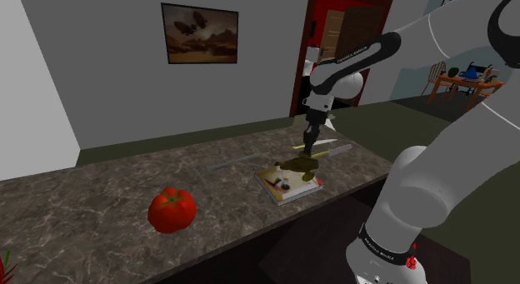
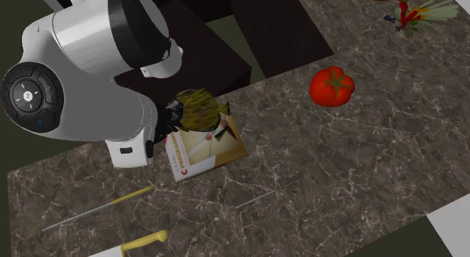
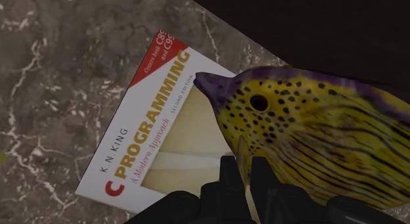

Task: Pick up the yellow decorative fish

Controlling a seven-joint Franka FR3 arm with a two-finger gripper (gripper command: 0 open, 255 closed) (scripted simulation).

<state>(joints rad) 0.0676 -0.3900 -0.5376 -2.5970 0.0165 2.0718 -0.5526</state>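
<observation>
The yellow fish (image 3: 309, 137), with dark spots, stripes and a purple snout, hangs just over a book (image 3: 151, 124) titled "C Programming" that lies on the marble counter (image 1: 83, 199). My gripper (image 3: 244, 173) has its fingers nearly together, pinching the fish's lower edge. In the shoulder view the gripper (image 1: 307, 145) points down right above the fish (image 1: 298, 164) and the book (image 1: 287, 181). From the second exterior view the fish (image 2: 197, 108) overlaps the book's (image 2: 207, 150) upper edge, with the black gripper (image 2: 172, 112) beside it under the arm.
A red tomato (image 1: 172, 209) (image 2: 331, 86) sits further along the counter. Two yellow-handled knives (image 2: 98, 206) (image 2: 139, 244) and a thin grey rod (image 2: 263, 194) lie behind the book. A colourful plant-like item (image 2: 410, 10) is at the far end. The counter's front edge runs close to the book.
</observation>
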